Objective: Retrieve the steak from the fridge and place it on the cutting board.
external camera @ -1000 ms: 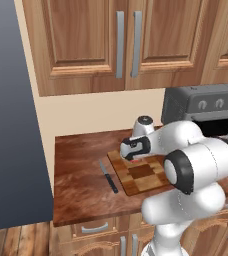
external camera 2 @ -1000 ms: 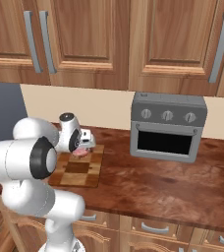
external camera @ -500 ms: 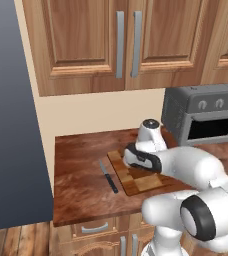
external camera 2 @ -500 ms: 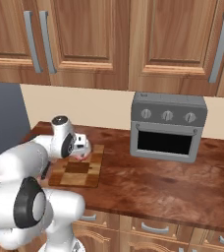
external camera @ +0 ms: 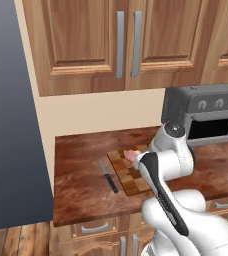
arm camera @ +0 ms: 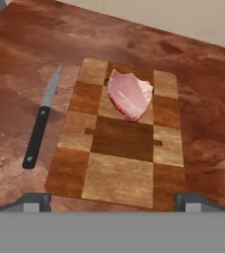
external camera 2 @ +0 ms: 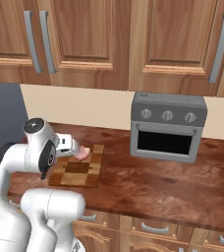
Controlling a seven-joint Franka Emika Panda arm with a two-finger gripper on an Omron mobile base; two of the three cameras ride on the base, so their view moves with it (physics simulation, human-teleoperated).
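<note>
Wooden countertop [arm camera: 203, 123], steak [arm camera: 130, 94] lying on the cutting board [arm camera: 119, 163].
Gripper [arm camera: 112, 200] jaws wide apart, empty; steak ahead of them, knife [arm camera: 40, 121] beside board.

No readable text, label, brand or number shows on anything here.

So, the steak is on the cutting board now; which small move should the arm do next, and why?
Probably lift the gripper a little further up and away. In the hand view the steak lies flat on the cutting board, free of the fingertips, which stand wide apart and hold nothing. The knife lies beside the board, so retreating straight avoids it.
</note>
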